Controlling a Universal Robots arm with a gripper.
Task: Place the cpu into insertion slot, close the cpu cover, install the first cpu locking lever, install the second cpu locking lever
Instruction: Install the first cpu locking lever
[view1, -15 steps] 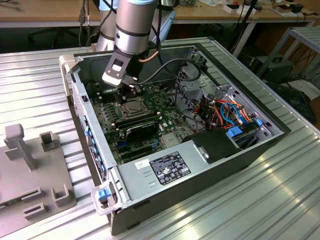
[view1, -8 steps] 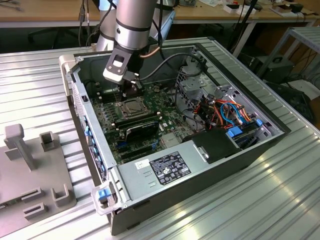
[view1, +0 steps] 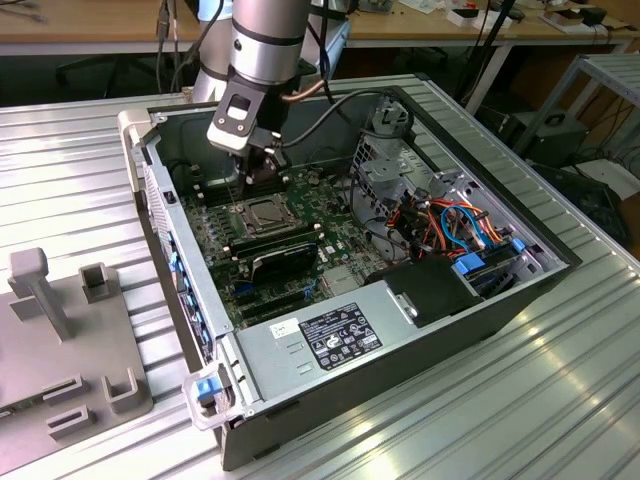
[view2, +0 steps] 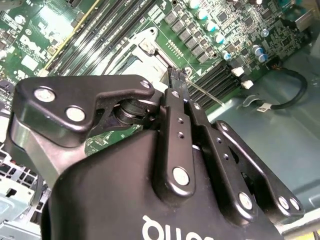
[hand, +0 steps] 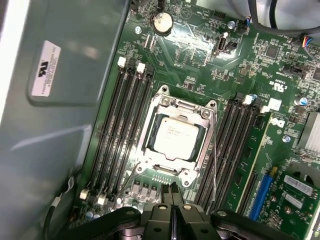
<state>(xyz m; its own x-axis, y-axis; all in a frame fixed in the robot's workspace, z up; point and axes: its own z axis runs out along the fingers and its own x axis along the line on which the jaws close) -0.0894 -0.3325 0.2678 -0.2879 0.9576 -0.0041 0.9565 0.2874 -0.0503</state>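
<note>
In the exterior view, an open computer case (view1: 300, 395) lay on the ribbed metal bench (view1: 560, 400). The arm reached down into it, the tool (view1: 257, 172) low over the green motherboard (view1: 215, 245). The cpu (view1: 258, 212) sat just beside the tool, with a black fan card (view1: 285, 258) next to it.

In the second wrist view, the tool (view2: 176, 75) had its black fingers (view2: 172, 95) drawn together over the board. A thin metal rod (view2: 205, 92) ran off from right beside the tips; they did not pinch it.

In the first wrist view, the cpu (hand: 175, 135) lay flat in the insertion slot (hand: 165, 171), between banks of long black memory slots (hand: 122, 130). The cpu cover (hand: 182, 106) was down around it, the chip's grey top showing through the window. One thin lever (hand: 215, 160) ran along one side of the socket and another lever (hand: 129, 175) angled off the opposite side. The tool (hand: 173, 189), fingers together, hung near the socket's edge
</note>
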